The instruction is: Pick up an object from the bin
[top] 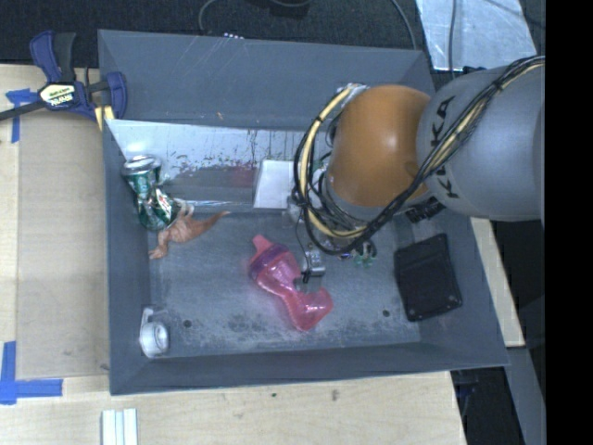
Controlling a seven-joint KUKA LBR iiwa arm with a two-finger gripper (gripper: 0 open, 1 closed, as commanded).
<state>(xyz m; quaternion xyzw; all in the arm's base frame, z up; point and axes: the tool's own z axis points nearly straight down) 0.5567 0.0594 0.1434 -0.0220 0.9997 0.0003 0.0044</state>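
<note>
A pink plastic thing [278,278], rounded at its left end and bent toward a flared lower right end, lies on the bin's floor near the middle. My gripper [312,266] comes down from under the orange cover and sits right at this pink thing's upper right side, seemingly touching it. A white box [273,184] stands against the bin's back wall, just left of the gripper's body. The cover hides most of the gripper.
A crushed green can [148,193] and a brown leaf-like scrap [183,230] lie at the left. A small silvery cap-like thing [154,335] rests in the front left corner. A flat black case [427,276] leans on the right wall under the arm.
</note>
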